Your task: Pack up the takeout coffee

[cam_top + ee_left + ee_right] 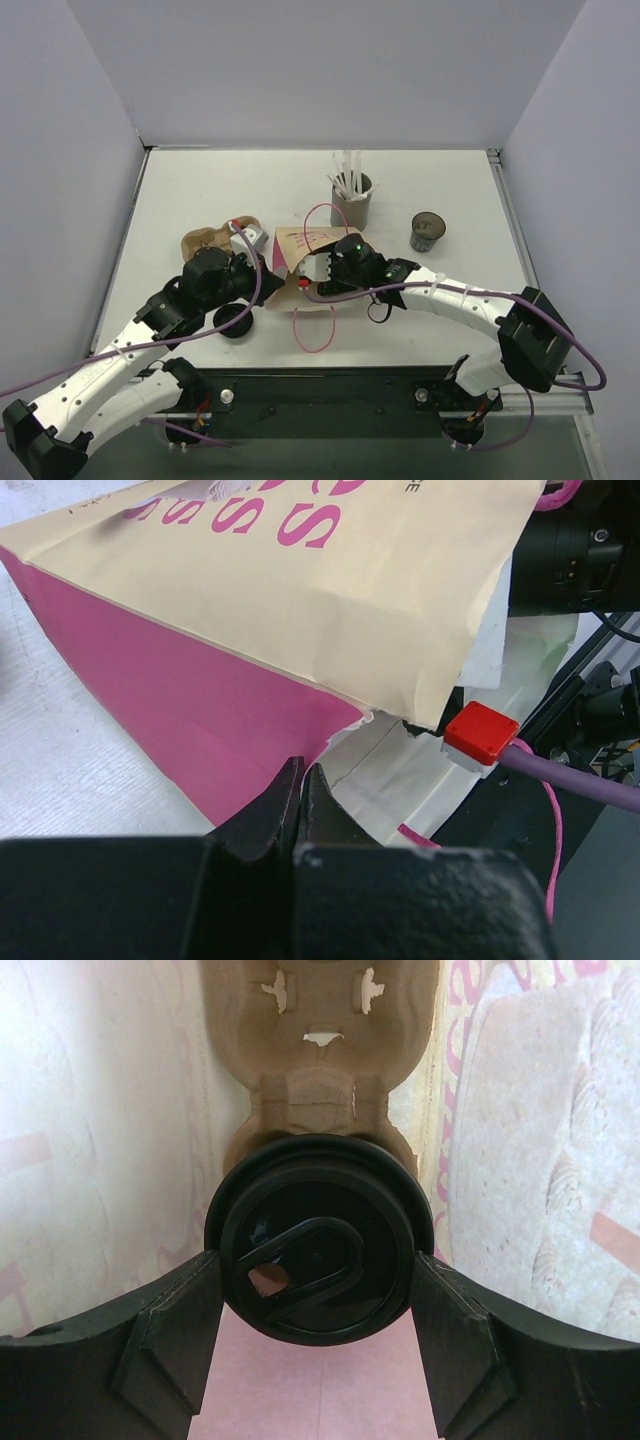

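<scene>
- A short, dark, tapered cup with a round dark rim stands upright toward the right edge of the bench [450, 180], well apart from both arms.
- To its left, near but not touching, stands the grey cylindrical straw holder [351, 205]. It is taller and wider, and white straws [346, 170] fan out of its top.
- At mid-bench a paper bag [305, 245] stands upright. It has a matt kraft face with pink lettering, a pink side panel and thin pink cord handles [314, 335] looped out flat.
- The right jaws reach into the bag's mouth. They stand wide, pads against opposite sides of a lidded cup [318, 1238] with a glossy, round black lid and a teardrop sip flap.
- That cup sits in a moulded pulp carrier [318, 1030], rough and fibrous, with torn tab slots in its free socket.
- The left jaws are pressed together, tips at the pink panel's upper edge. I cannot tell whether paper is pinched between them.
- A brown pulp piece [205, 242] shows beyond the bag's left end, possibly the same carrier.
- A loose flat black lid [233, 320] lies toward the near edge, left of the bag.
</scene>
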Robot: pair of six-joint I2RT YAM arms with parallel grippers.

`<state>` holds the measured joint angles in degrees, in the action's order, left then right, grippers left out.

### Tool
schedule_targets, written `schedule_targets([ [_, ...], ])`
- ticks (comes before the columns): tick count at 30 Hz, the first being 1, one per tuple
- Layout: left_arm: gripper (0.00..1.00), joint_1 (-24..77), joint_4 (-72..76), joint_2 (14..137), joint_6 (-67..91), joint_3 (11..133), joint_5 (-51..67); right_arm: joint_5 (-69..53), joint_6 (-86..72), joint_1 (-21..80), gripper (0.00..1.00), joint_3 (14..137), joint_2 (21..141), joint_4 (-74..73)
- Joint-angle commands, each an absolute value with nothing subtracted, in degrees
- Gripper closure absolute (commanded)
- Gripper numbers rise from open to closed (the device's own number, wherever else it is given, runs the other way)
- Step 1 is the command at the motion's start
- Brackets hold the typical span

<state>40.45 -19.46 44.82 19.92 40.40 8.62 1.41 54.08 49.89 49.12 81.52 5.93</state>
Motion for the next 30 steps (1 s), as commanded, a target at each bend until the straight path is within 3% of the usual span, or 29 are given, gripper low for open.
schedule_targets([
  [1, 1.00, 40.61, -20.92, 44.91, 20.30, 43.42, 9.05, 1.14, 51.68, 48.16, 0.35, 45.97, 83.41, 4.57],
  [13, 1.00, 40.52, -21.18, 45.97, 20.30, 44.03, 9.31, 1.49, 49.40, 47.99, 0.35, 44.21, 84.20, 5.53],
  [19, 1.00, 40.61, -21.88, 46.32, 20.13, 45.17, 8.79, 2.20, 48.78, 48.34, 0.25, 45.34, 82.01, 4.85],
  [22, 1.00, 40.69, -22.41, 46.67, 20.13, 46.49, 8.18, 1.85, 48.51, 48.34, 0.05, 48.86, 81.83, 2.12],
  [30, 1.00, 40.69, -25.04, 47.46, 20.65, 48.86, 7.91, 0.79, 46.50, 48.43, 0.06, 51.50, 79.46, -1.30],
])
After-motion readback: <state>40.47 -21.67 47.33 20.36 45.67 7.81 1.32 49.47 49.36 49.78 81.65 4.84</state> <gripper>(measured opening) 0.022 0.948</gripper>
